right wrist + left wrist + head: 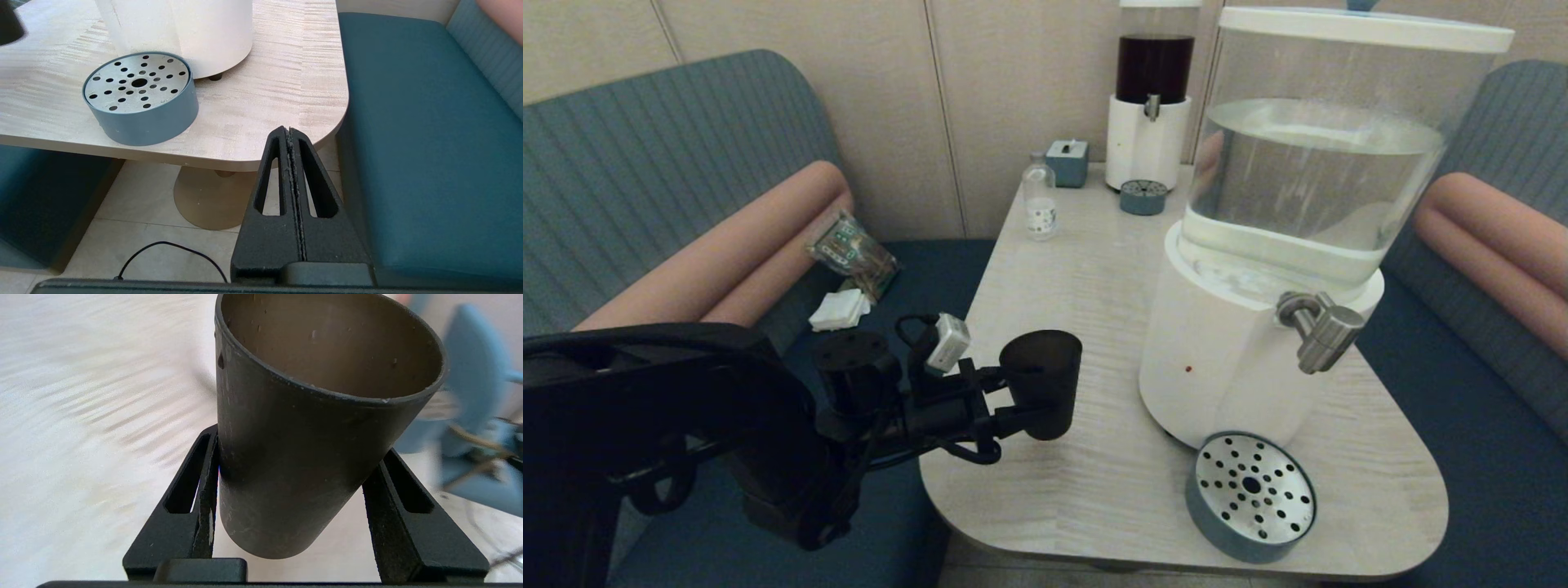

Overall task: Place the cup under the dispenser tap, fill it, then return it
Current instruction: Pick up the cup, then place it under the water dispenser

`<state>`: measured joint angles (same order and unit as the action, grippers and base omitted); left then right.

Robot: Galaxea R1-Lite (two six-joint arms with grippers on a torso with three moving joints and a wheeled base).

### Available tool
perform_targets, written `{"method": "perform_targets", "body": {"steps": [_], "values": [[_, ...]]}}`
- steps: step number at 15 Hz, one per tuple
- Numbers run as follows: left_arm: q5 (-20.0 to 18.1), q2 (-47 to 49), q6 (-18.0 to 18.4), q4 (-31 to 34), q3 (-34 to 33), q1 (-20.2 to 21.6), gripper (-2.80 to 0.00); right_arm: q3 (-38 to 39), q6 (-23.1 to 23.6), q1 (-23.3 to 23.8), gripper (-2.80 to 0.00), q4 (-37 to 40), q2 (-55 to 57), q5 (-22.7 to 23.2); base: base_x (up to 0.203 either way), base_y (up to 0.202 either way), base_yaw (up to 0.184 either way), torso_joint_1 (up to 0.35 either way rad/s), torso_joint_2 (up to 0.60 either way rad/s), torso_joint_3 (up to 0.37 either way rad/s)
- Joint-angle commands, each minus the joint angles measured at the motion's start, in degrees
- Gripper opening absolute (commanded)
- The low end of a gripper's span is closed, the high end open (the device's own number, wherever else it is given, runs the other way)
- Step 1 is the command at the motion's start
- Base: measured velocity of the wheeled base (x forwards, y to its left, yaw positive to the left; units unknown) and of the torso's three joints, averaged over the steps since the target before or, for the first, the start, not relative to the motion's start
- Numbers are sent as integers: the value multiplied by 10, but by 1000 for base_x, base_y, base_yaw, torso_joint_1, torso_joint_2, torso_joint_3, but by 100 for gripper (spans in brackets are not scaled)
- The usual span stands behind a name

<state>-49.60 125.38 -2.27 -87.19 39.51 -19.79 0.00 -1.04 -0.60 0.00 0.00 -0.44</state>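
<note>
The dark brown cup (1041, 380) is held over the near left part of the table, and my left gripper (1019, 408) is shut on its lower half. In the left wrist view the cup (310, 437) leans askew between the two black fingers (204, 477), and its inside looks empty. The brushed-metal dispenser tap (1319, 328) juts from the big white dispenser with the clear water tank (1307, 180), well to the right of the cup. A round perforated drip tray (1252, 494) lies below the tap. My right gripper (289, 131) is shut with nothing in it, low off the table's near right corner.
At the back of the table (1086, 269) stand a smaller dark-liquid dispenser (1152, 98), its small drip tray (1143, 197), a blue box (1067, 162) and a clear bottle (1040, 200). A snack packet (854, 253) and white napkins (840, 310) lie on the left sofa.
</note>
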Motion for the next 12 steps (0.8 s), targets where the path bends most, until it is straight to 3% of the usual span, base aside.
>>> {"method": "perform_targets", "body": {"steps": [1, 6, 12], "values": [[-4, -64, 0, -5, -45, -30, -280, 1, 0, 0, -280, 0, -1, 0, 0, 0, 0, 0, 0, 0], [0, -91, -2, -5, -74, -100, -280, 1, 0, 0, -280, 0, -1, 0, 0, 0, 0, 0, 0, 0], [2, -54, -8, -5, -18, -140, -280, 0, 0, 0, -280, 0, -1, 0, 0, 0, 0, 0, 0, 0]]}}
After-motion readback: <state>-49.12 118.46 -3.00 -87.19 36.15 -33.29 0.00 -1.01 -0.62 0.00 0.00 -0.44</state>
